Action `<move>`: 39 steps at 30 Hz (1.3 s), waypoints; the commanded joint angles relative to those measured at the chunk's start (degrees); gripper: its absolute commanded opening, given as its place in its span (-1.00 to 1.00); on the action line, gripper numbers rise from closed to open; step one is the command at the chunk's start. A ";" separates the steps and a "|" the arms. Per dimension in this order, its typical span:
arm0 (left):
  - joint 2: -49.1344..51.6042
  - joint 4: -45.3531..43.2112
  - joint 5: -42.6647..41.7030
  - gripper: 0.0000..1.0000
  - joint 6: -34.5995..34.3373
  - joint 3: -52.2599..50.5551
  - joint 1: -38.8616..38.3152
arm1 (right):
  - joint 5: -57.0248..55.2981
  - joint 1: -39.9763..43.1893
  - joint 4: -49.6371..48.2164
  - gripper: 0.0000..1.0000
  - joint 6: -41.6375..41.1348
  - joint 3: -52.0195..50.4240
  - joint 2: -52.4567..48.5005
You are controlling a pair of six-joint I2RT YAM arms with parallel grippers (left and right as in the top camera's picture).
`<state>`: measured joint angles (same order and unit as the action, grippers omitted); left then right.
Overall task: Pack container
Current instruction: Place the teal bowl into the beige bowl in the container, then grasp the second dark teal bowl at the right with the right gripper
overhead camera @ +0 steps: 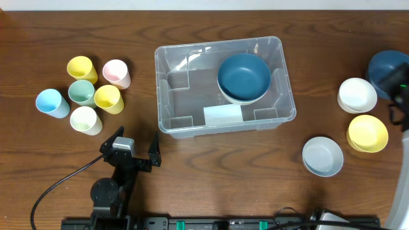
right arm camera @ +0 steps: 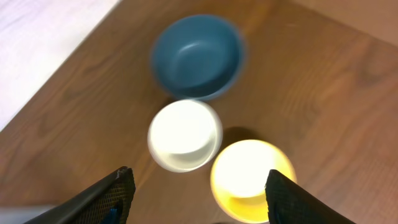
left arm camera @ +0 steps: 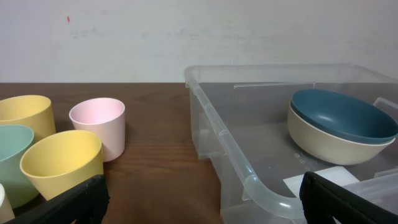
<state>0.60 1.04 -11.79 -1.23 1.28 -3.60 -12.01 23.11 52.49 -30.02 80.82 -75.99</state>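
Left tool (overhead camera: 134, 147): held wide open, empty, near container (overhead camera: 185, 102).
Right tool (right arm camera: 200, 198): spread open, nothing gripped, above white bowl (right arm camera: 185, 134).
Container: blue bowl (overhead camera: 243, 75) stacked inside.

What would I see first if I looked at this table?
First, the large clear plastic rectangular bin in the middle of the brown wooden table, with a dark blue round bowl nested in a cream bowl inside it. Next, the cluster of six pastel cups to its left and four loose bowls to its right.
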 commanded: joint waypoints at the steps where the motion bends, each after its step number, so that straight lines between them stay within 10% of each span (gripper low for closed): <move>1: -0.33 1.88 -0.63 0.96 0.79 -1.05 -0.24 | 3.72 7.34 -0.83 0.38 -2.78 0.07 -3.34; 39: -0.33 1.88 -0.63 0.96 0.79 -1.05 -0.24 | 16.61 17.70 -28.81 0.24 2.49 0.07 -39.36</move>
<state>0.60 1.04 -11.79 -1.23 1.28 -3.60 3.73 40.56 24.99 -28.18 80.79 -112.79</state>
